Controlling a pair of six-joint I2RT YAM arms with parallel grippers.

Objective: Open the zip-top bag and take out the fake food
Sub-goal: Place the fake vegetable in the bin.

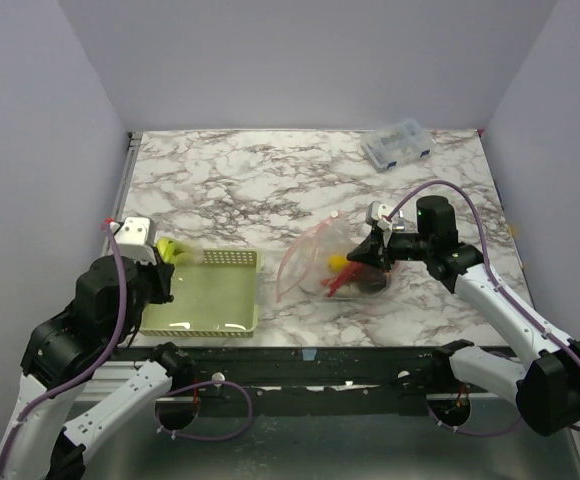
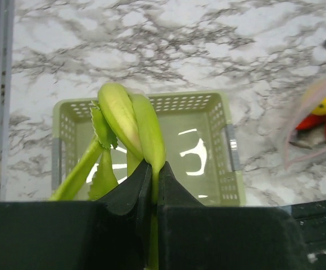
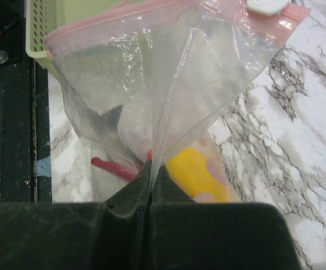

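Bag (image 1: 328, 255): clear film, pinched at its right side, on the table (image 1: 230, 190) just right of the basket (image 1: 255, 290); pink zip mouth turned toward the basket.
Right gripper (image 3: 150, 174): jaws closed tight on a fold of the film.
Inside: yellow piece (image 3: 194, 174), red chili (image 3: 112, 167); a dark lump (image 1: 370, 283), perhaps a ball.
Left gripper (image 2: 153, 169): clamped on the green stalk (image 2: 132, 121), over the basket's far-left corner.
Box (image 1: 397, 146): far right, well apart.
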